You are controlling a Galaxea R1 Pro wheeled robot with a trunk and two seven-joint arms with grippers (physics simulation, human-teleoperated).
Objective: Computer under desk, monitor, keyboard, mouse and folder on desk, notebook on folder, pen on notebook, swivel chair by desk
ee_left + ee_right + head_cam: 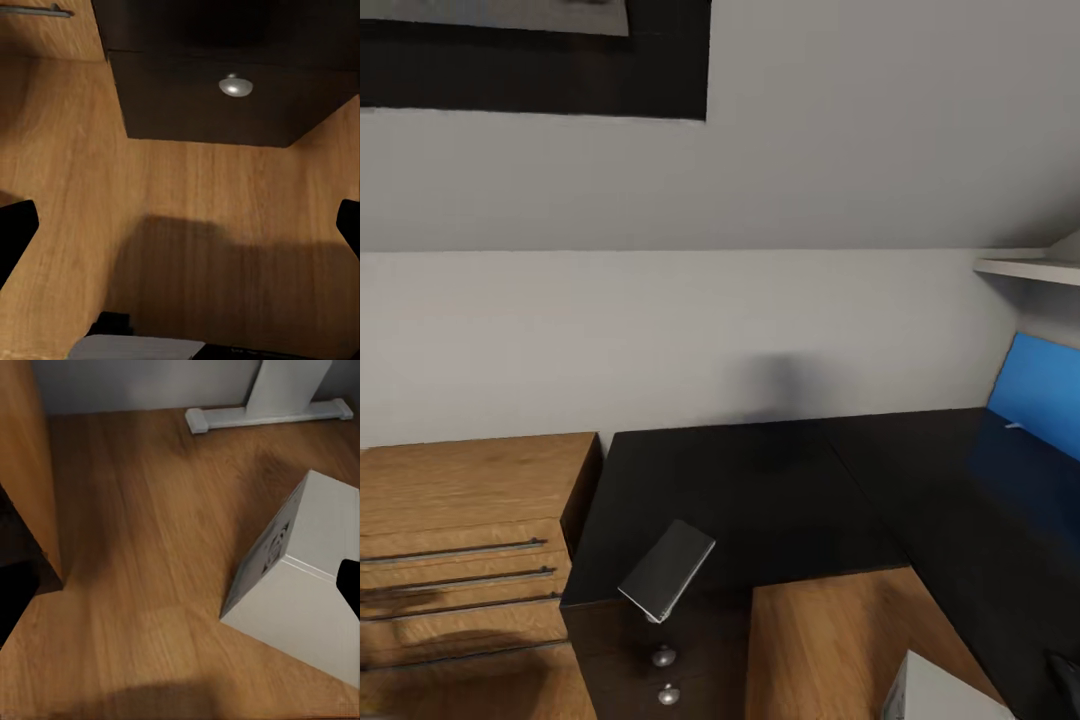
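The black L-shaped desk [760, 490] stands against the wall. A thin dark grey book with white page edges [666, 570], which looks like the notebook, lies tilted over the desk's front edge. The pale grey computer tower [300, 577] stands on the wood floor, and its corner [945, 690] shows low in the head view. My left gripper [180, 229] hangs open over bare floor in front of a black drawer unit [225, 112]. My right gripper [180, 592] is open above the floor beside the tower. A blue panel [1040, 395] stands at the desk's right end; what it is I cannot tell.
A wooden chest of drawers [460, 540] adjoins the desk on the left. Round silver knobs [663, 657] mark the drawers under the desk. A white shelf [1025, 268] juts out at the upper right. A white foot bar [266, 414] lies on the floor near the wall.
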